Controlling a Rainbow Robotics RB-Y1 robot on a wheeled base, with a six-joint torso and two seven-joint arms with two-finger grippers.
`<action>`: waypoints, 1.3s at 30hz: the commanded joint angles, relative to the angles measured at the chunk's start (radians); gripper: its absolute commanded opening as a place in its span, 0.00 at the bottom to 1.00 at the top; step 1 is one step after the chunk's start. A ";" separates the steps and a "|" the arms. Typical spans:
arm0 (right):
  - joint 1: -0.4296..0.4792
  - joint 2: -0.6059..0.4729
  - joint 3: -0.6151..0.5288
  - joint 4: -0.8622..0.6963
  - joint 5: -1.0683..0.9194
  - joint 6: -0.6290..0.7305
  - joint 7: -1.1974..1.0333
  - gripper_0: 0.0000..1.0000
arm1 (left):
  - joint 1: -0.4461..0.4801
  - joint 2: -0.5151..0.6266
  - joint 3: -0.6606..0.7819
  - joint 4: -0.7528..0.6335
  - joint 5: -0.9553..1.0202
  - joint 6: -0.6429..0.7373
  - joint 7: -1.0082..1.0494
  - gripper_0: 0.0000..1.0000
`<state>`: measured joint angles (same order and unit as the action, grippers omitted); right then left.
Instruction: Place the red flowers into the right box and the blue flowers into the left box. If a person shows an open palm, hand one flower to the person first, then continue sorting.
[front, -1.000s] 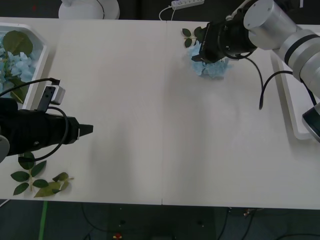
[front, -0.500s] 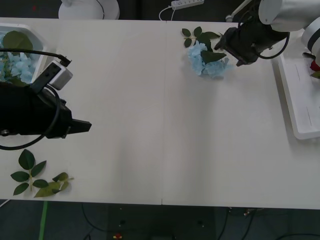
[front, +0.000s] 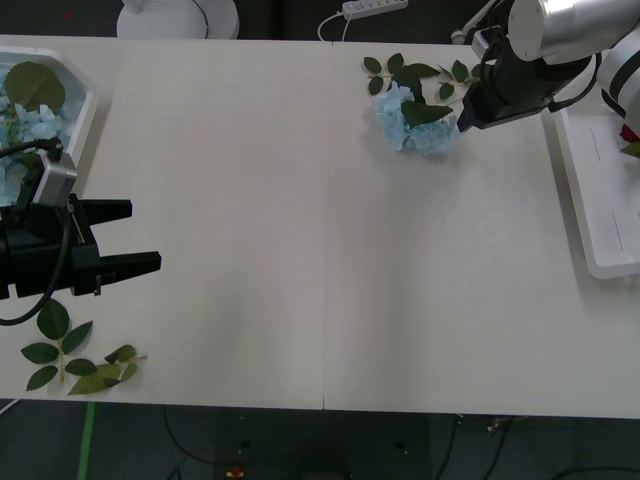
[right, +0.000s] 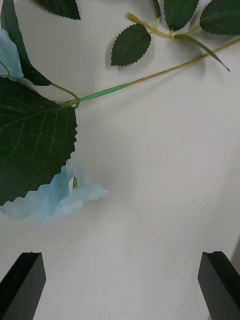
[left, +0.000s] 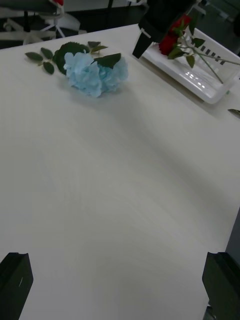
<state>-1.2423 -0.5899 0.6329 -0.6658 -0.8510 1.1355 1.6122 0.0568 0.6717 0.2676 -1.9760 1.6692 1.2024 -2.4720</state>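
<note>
Front view puts the right tool, fingers spread and empty, just beside the blue flower on the counter; left tool waits open near the left box. Best close on the thin stem, not the head; it should slip less.

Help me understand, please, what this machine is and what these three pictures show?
It is a wheeled robot with two arms, sorting artificial flowers on a white table. The front picture looks down from above the arms; the other two come from cameras on each wrist. The left gripper waits near the table's left edge, jaws open and empty. The right gripper sits beside a blue flower on the table, jaws open, holding nothing. The left box holds blue flowers; the right box holds red flowers. Loose leaf sprigs lie at the near left corner.
</note>
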 joint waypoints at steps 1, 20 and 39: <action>-0.062 0.053 -0.022 -0.024 0.093 -0.082 0.137 0.89 | 0.066 0.042 0.016 0.055 0.133 -0.027 -0.056 1.00; -0.054 0.154 0.056 -0.017 0.167 -0.109 0.420 0.90 | 0.014 0.143 -0.199 0.135 0.449 -0.228 -0.233 1.00; -0.048 0.243 0.080 0.051 0.165 -0.186 0.477 0.16 | -0.184 0.336 -0.488 0.046 0.681 -0.415 -0.233 1.00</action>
<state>-1.2425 -0.3699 0.7044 -0.6086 -0.6768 0.9583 2.0649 -0.0748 0.9625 -0.1913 -1.8864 2.3213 0.8030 -2.6958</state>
